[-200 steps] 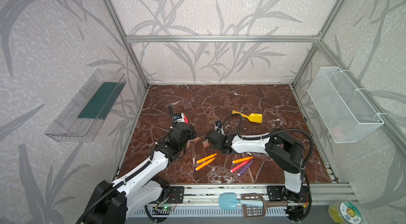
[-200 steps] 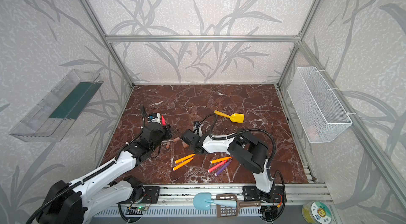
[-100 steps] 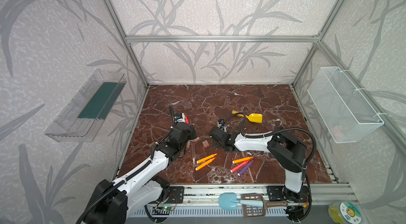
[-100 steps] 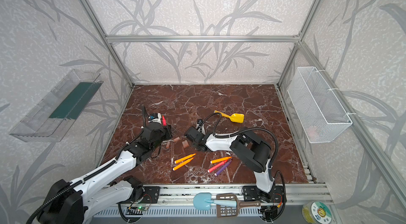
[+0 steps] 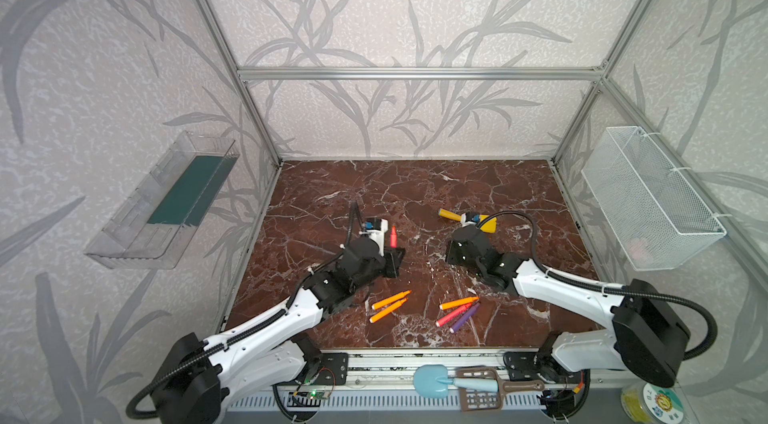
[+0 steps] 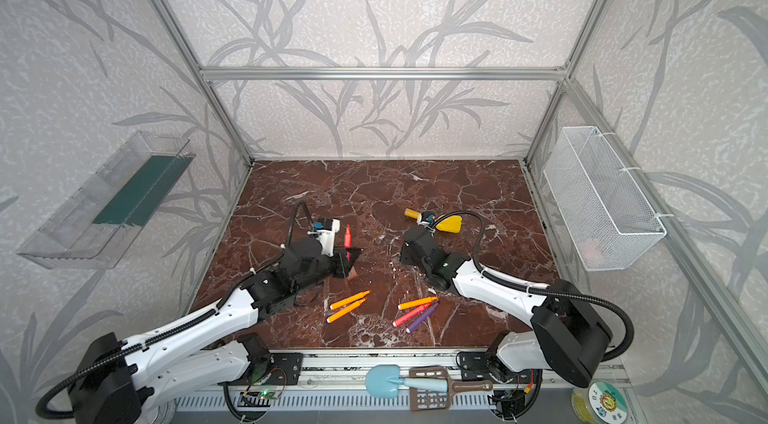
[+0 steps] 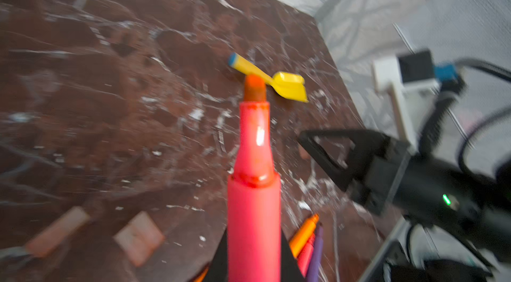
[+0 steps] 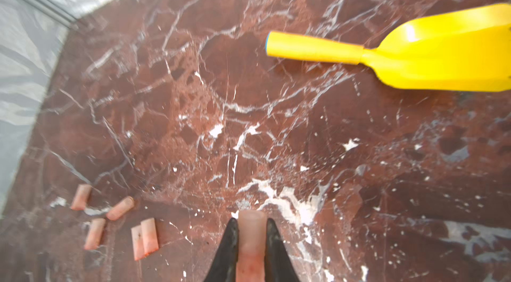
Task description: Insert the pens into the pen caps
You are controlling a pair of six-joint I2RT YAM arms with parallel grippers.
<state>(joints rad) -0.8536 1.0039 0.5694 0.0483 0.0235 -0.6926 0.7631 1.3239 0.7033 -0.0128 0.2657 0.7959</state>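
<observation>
Left claw (image 7: 254, 242) pinching red-pink pen (image 7: 254, 156); right claw (image 8: 251, 225) pinching pen cap (image 8: 250, 250) | red-brown marble floor (image 8: 193, 101); leaf-print walls (image 5: 395, 6)

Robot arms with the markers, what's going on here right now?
The left gripper holds a red-pink pen by its body, tip free. The right gripper is shut on one pen cap. The two are apart, so nothing is capped yet. Five other pens lie near the front of the table, and five loose caps lie on it too.
</observation>
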